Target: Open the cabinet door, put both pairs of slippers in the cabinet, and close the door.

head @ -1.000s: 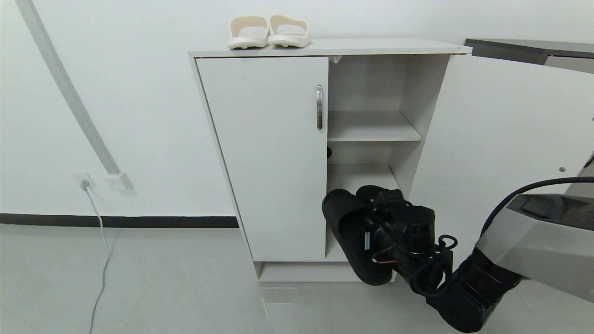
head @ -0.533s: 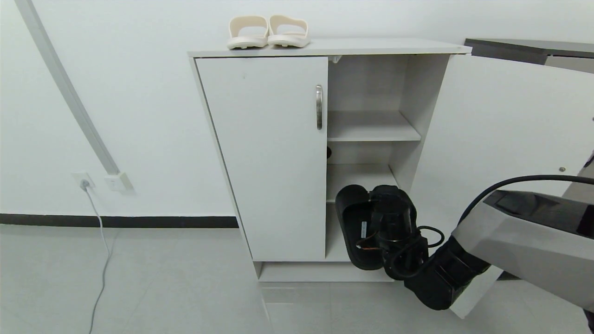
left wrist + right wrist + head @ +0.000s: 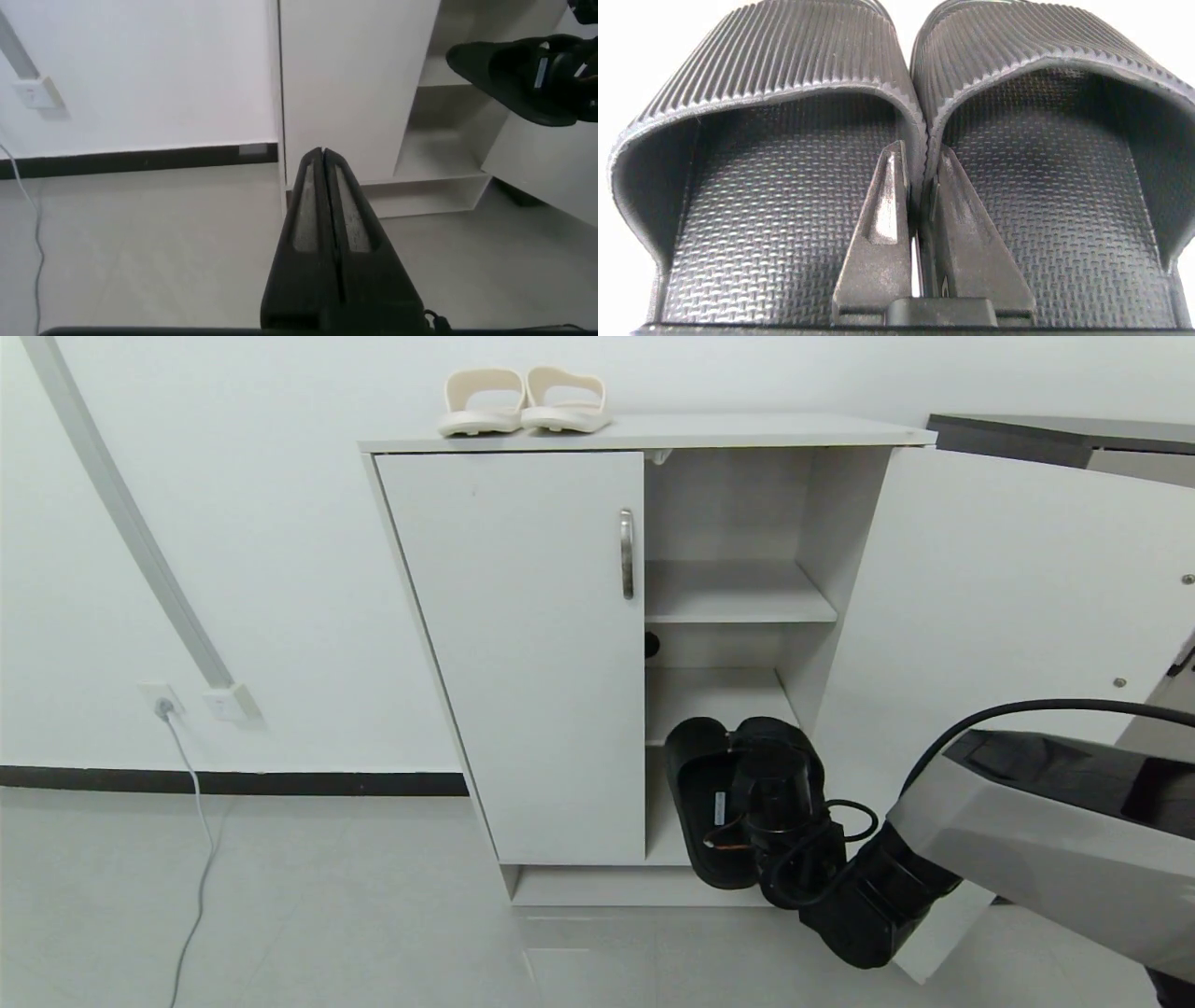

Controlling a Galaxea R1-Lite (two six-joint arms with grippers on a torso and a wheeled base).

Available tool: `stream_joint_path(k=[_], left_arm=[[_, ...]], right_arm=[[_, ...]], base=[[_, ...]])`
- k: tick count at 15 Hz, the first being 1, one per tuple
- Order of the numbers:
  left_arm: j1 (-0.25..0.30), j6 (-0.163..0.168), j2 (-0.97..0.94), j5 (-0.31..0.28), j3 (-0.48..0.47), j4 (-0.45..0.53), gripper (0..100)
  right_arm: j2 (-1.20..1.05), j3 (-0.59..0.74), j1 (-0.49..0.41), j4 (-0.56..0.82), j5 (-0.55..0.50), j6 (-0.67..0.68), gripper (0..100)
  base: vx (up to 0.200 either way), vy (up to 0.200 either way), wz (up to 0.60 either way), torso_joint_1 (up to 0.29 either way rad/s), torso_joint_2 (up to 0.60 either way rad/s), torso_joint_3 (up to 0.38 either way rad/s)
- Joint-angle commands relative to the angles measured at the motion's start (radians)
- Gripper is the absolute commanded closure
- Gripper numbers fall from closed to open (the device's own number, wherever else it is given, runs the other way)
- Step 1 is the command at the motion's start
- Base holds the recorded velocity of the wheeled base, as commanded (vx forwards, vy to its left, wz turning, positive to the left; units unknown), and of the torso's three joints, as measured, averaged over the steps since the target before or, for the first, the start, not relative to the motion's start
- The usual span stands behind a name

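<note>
A pair of black rubber slippers [image 3: 711, 803], with ribbed straps and pebbled footbeds, is held at the open right half of the white two-door cabinet [image 3: 523, 644], before its lowest compartment. The long axis is set steeply, toes raised toward the cabinet's middle shelf. The adjoining strap edges are pinched by the right gripper [image 3: 916, 201]. The left gripper [image 3: 321, 159], fingers pressed together, is seen before the cabinet's shut door.

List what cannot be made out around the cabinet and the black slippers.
Head view: left half of the cabinet, hidden by its closed left door.
Head view: small dark object at that door's edge, too small to identify.
Right wrist view: everything beyond the black slippers held in the right hand.
</note>
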Motion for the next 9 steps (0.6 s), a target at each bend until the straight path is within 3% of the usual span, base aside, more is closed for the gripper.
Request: stream_joint_path(k=[1,9], left_arm=[[0.000,0.000,0.001,0.000,0.001,0.001,100],[0.000,-0.005,0.001,0.003,0.001,0.001,100]], right_arm=[[0.012,-0.002,0.009,-0.002,0.000,0.001,100],[0.102,-0.122,0.020,0.006,0.000,-0.003,100]], base=[[0.000,0.000,0.00,0.000,0.00,0.000],[0.000,0.000,0.00,0.000,0.00,0.000]])
